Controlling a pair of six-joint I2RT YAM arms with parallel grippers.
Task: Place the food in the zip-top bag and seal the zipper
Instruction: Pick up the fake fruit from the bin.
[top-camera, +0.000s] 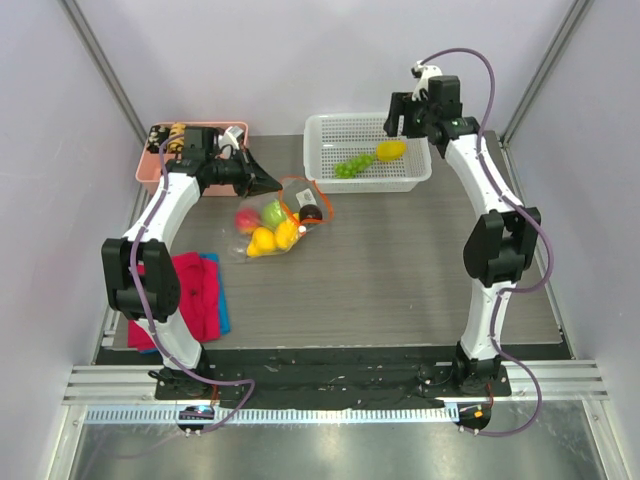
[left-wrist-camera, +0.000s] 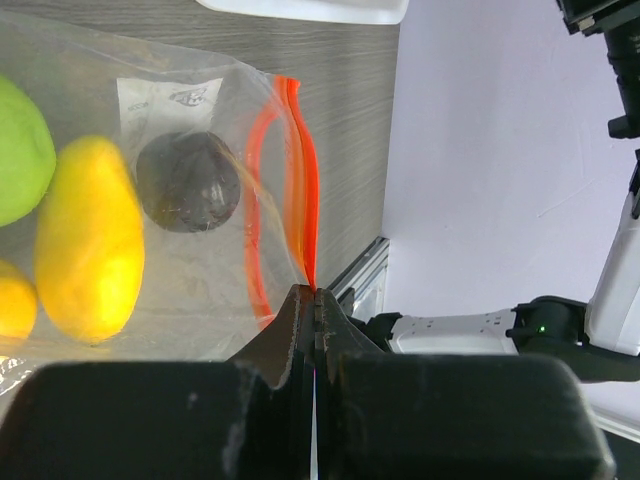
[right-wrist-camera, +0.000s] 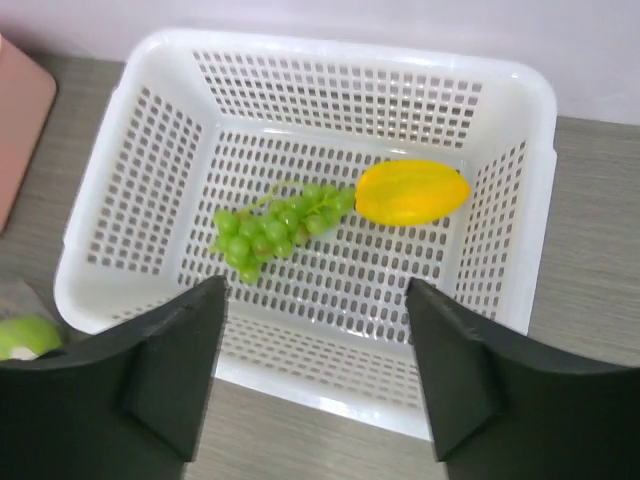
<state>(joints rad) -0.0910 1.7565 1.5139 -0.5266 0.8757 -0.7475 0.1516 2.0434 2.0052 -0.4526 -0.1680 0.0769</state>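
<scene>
The clear zip-top bag (top-camera: 275, 225) lies left of centre with a green apple (top-camera: 273, 211), red apple (top-camera: 245, 220), lemons (top-camera: 263, 240) and dark plum (top-camera: 310, 212) inside. My left gripper (top-camera: 275, 182) is shut on the orange-red zipper (left-wrist-camera: 308, 200) at one end of the bag's mouth; the mouth gapes beside it. The plum (left-wrist-camera: 188, 181) and a lemon (left-wrist-camera: 88, 240) show through the plastic. My right gripper (right-wrist-camera: 315, 300) is open and empty above the white basket (right-wrist-camera: 150, 70), which holds green grapes (right-wrist-camera: 275, 228) and a lemon (right-wrist-camera: 412, 191).
A pink bin (top-camera: 150, 165) of snack pieces stands at the back left. A red-pink cloth on a blue one (top-camera: 195, 290) lies at the front left. The white basket (top-camera: 320, 175) stands at the back centre.
</scene>
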